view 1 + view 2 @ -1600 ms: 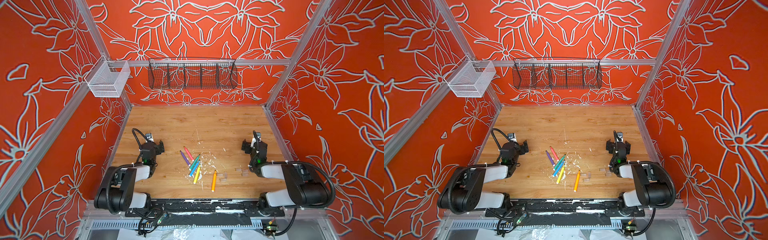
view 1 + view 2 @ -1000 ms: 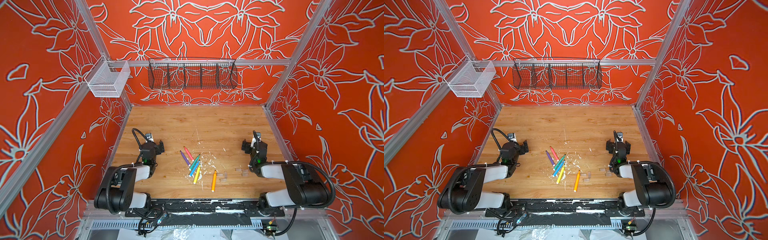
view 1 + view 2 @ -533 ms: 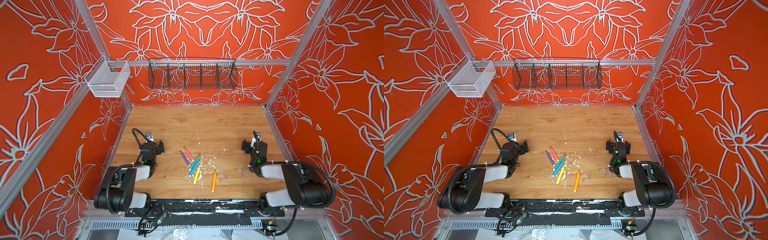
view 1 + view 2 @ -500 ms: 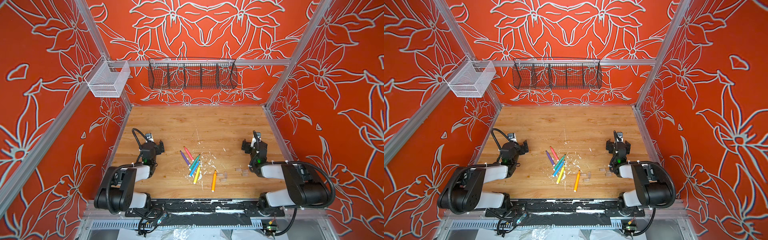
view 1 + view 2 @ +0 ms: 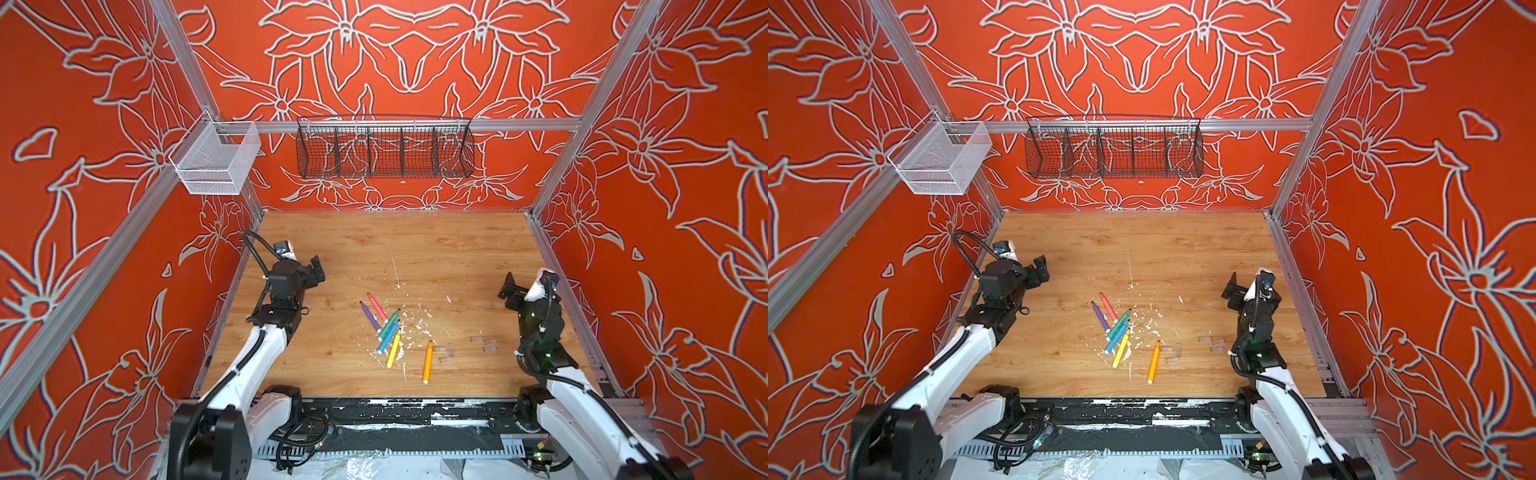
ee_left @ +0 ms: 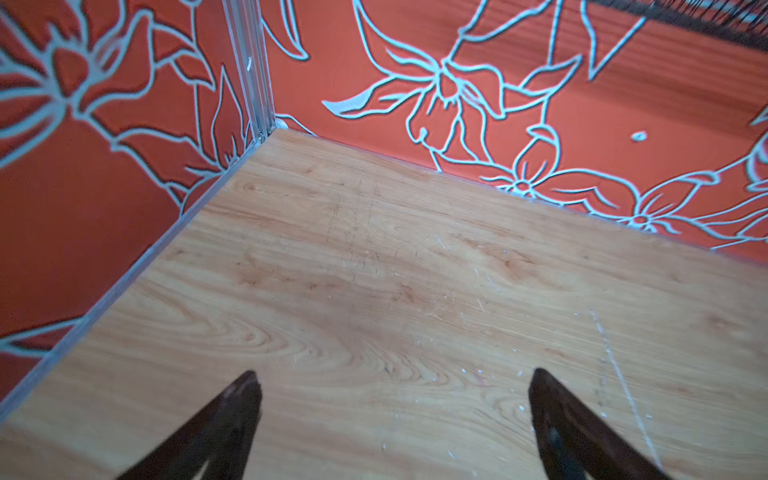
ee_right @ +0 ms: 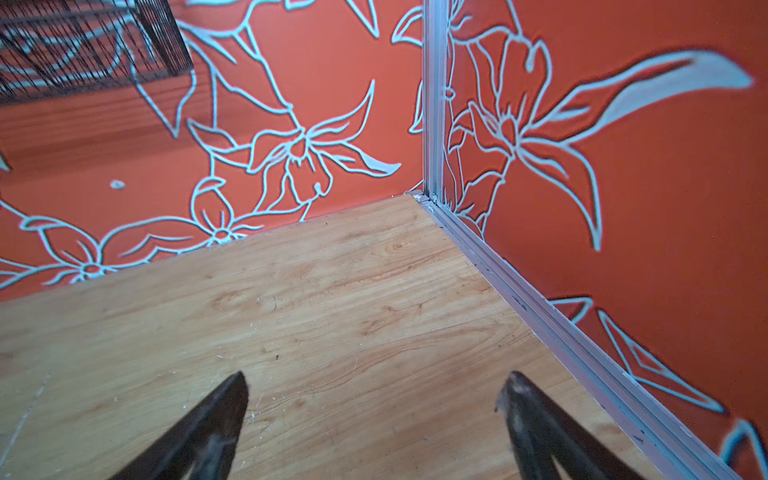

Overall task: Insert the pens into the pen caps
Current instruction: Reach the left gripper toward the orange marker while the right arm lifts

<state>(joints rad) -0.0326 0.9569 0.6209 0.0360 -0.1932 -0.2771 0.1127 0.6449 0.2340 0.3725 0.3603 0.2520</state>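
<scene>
Several pens lie in a loose cluster on the wooden table in both top views: purple (image 5: 369, 316), pink (image 5: 377, 306), green (image 5: 388, 324), blue (image 5: 388, 337), yellow (image 5: 393, 354) and, a little apart, orange (image 5: 427, 361) (image 5: 1153, 361). Several clear pen caps (image 5: 444, 353) (image 5: 1212, 344) lie just right of the orange pen. My left gripper (image 5: 318, 272) (image 6: 394, 374) hovers open near the left wall, well away from the pens. Near the right wall my right gripper (image 5: 509, 291) (image 7: 376, 376) is open too. Both wrist views show only bare wood between the fingers.
White flecks of debris (image 5: 415, 324) are scattered around the pens. A black wire basket (image 5: 384, 151) hangs on the back wall and a white mesh basket (image 5: 214, 160) on the left wall. Aluminium rails edge the table, with a black strip (image 5: 395, 415) along its front.
</scene>
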